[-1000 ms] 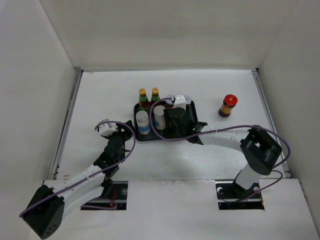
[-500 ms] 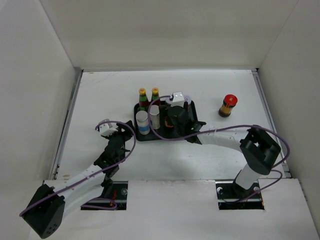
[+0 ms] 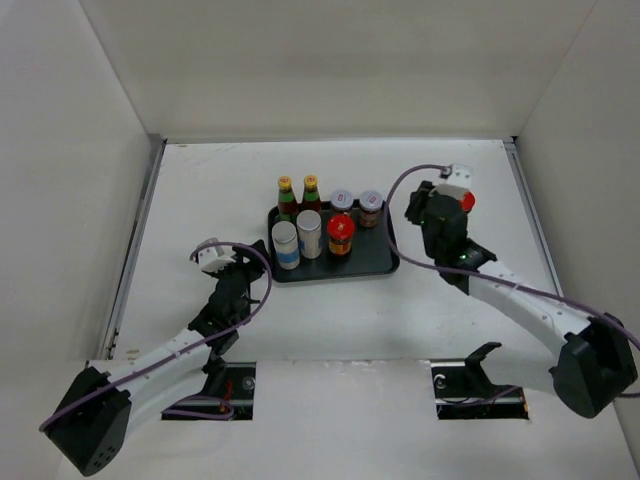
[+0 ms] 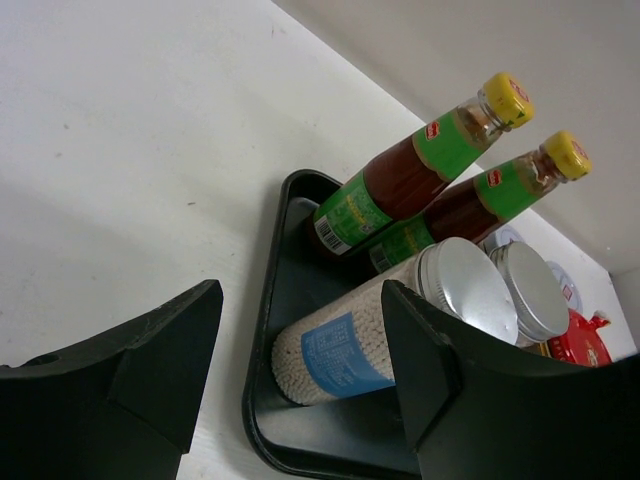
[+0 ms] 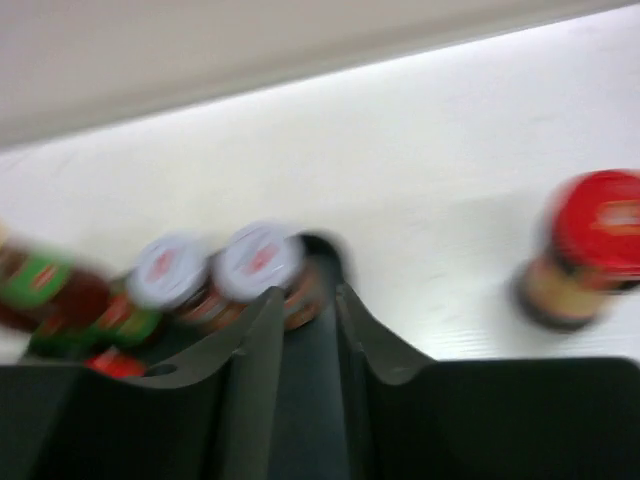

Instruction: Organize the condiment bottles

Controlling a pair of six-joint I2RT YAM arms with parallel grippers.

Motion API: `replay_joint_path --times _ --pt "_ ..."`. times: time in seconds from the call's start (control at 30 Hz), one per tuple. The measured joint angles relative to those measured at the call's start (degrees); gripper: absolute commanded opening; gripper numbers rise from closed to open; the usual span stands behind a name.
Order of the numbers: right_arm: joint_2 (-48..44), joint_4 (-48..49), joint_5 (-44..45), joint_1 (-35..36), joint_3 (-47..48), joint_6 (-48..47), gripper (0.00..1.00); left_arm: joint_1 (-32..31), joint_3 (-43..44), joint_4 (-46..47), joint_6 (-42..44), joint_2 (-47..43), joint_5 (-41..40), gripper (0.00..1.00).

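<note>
**Table (image 3: pixel 200 190), left of tray (image 3: pixel 386 262):** you are getting wide bare room here. Only the left gripper (image 4: pixel 300 295) is standing in it, jaws apart, near the tray's left corner.

**Tray, back row:** yellow-capped bottles (image 3: pixel 286 198) (image 3: pixel 311 196) and pale-lidded jars (image 3: pixel 342 202) (image 3: pixel 371 206) are lining the far rim side by side.

**Tray, front-left:** white cylinders (image 3: pixel 285 245) (image 3: pixel 309 234) and a red-lidded jar (image 3: pixel 341 233) are crowding together, leaving you slim gaps.

**Tray, front-right:** bare floor is lying free.

**Table, right of tray:** an open strip is running up to the right gripper (image 5: pixel 307 295), which is hovering just beside the loose red-lidded jar (image 5: pixel 590 250).

**Walls (image 3: pixel 80 150):** these are closing in three sides.
</note>
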Motion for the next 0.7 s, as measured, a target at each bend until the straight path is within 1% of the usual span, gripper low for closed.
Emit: replay_joint_path --times 0.07,0.1,0.17,0.23,0.33,0.47,0.7 --pt "-1.0 -0.2 2.4 -5.4 -0.6 0.2 0.68 -0.1 0.0 0.1 0.0 0.2 0.0 0.63" --pt "-0.9 -0.3 3.9 -7.7 -0.7 -0.1 0.78 -0.1 0.0 0.1 0.0 0.4 0.0 0.63" --pt "0.7 -0.7 6.3 -11.1 -0.8 -0.9 0.92 -0.2 0.0 0.1 0.0 0.9 0.0 0.63" --pt "3.5 -1.1 7.8 -13.6 -0.5 -2.0 0.97 -0.3 -0.1 0.1 0.0 0.8 0.0 0.63" --pt "9.5 -3.3 8.6 -16.5 1.4 -3.1 1.0 -0.3 -0.1 0.1 0.0 0.8 0.0 0.63" --pt "15.8 -5.1 6.9 -19.2 3.9 -3.5 0.99 -0.3 -0.1 0.1 0.0 0.8 0.0 0.64" --pt "19.1 -4.0 2.4 -22.6 4.7 -2.9 0.81 -0.4 -0.1 0.2 0.0 1.3 0.0 0.64"
